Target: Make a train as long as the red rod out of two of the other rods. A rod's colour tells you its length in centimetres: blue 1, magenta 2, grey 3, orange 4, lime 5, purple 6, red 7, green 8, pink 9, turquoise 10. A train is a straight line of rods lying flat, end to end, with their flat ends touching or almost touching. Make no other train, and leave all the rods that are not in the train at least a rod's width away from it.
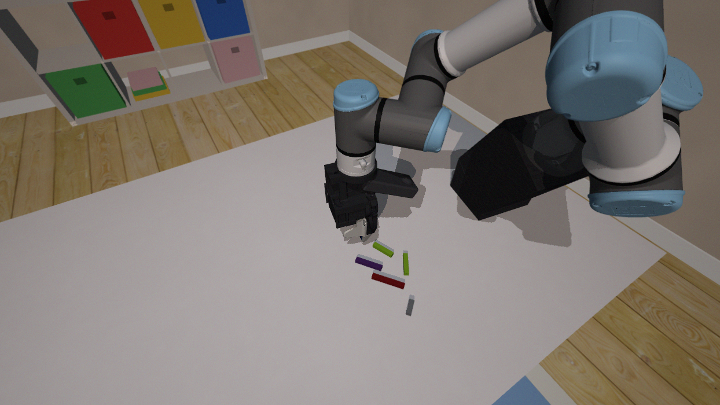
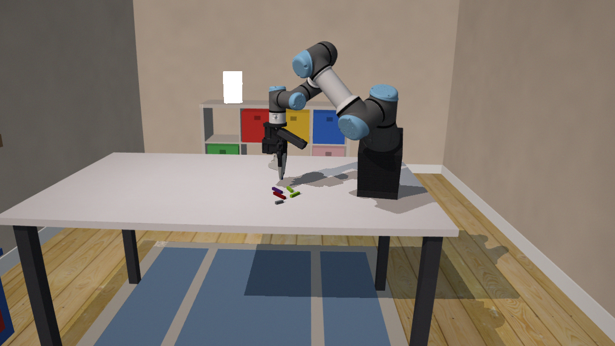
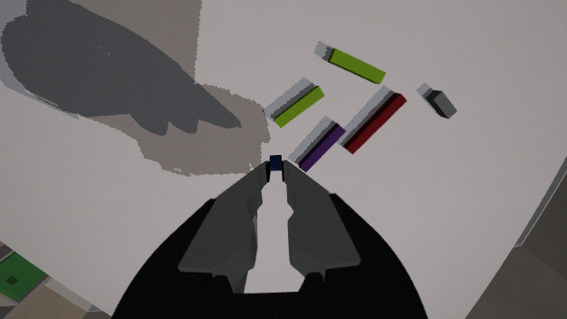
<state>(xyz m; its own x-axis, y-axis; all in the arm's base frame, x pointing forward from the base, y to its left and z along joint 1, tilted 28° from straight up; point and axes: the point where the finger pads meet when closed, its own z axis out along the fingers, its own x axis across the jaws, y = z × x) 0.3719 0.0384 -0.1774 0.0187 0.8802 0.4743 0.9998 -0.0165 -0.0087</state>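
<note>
The blue rod [image 3: 275,162] is pinched between the tips of the hand [image 3: 275,172], raised off the counter [image 1: 201,302]. In the wrist view, the purple rod [image 3: 321,147] lies at about two o'clock from the tips — the red rod [image 3: 376,123] beside it, parallel but apart.

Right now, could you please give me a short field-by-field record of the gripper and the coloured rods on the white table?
gripper: shut on the small blue rod, lifted above the white table
purple rod: flat, nearest the gripper
red rod: flat, beside the purple rod, apart
lime rods: two, flat, separate
grey rod: flat, off alone
train: not yet formed
</note>
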